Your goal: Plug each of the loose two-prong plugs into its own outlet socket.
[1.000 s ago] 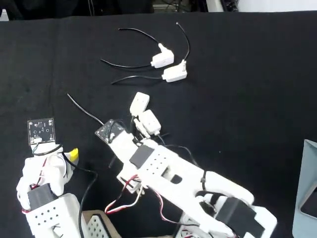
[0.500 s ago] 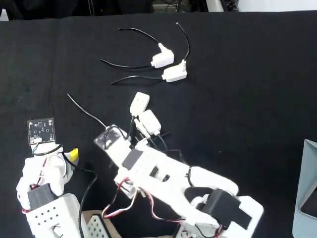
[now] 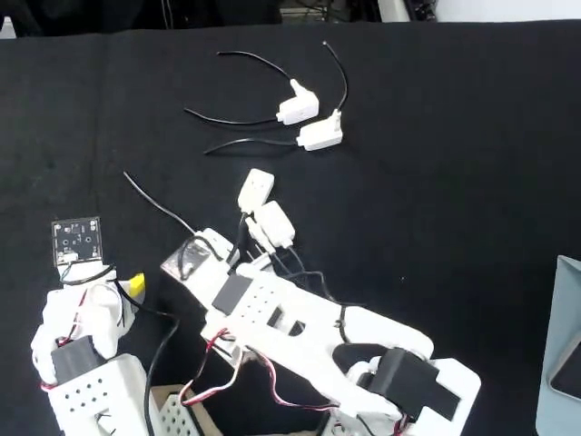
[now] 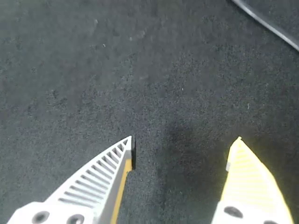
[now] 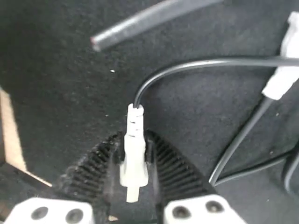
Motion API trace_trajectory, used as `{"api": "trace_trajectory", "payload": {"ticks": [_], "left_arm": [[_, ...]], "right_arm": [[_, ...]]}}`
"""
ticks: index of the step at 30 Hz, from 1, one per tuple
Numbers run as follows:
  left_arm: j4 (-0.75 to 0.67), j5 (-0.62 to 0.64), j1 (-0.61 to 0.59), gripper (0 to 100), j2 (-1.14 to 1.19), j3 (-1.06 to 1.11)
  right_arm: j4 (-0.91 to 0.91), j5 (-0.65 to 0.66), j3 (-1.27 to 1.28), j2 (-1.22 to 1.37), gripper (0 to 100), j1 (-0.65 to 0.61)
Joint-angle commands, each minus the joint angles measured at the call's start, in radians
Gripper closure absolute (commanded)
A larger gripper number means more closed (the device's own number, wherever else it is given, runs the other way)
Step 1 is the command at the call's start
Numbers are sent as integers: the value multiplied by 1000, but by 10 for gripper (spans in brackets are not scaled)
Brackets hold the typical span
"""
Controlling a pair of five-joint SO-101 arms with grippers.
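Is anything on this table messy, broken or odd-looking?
Nothing looks broken or spilled, only untidy. At the far side of the table, one plug and a second plug lie plugged into their sockets, their black cords sprawled in curves. The right gripper is shut on a third plug.

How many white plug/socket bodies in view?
5. Far pair, side by side; mid-table pair, adjacent; held plug clamped in the jaws of the right gripper. More may be hidden under that arm.

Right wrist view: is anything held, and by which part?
The right gripper is shut on a white plug, pinched across the sides of its body.
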Motion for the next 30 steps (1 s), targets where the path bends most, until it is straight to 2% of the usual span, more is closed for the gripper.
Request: {"api": "trace_trajectory", "payload": {"ticks": [1, 6, 11, 16, 22, 30], "left_arm": [[-8, 5, 2, 680, -6, -8], [-8, 5, 2, 680, -6, -8], [-8, 3, 2, 680, -6, -7], [-8, 3, 2, 680, -6, -7], [-8, 3, 2, 680, -6, -7], [-8, 3, 2, 680, -6, -7]], "right_arm": [[-32, 89, -59, 2, 987, 54], [-176, 204, -59, 12, 987, 166], [-203, 221, -59, 16, 981, 187], [-138, 189, -68, 81, 871, 187], [-129, 169, -76, 117, 918, 187], [54, 167, -211, 122, 920, 187]]}}
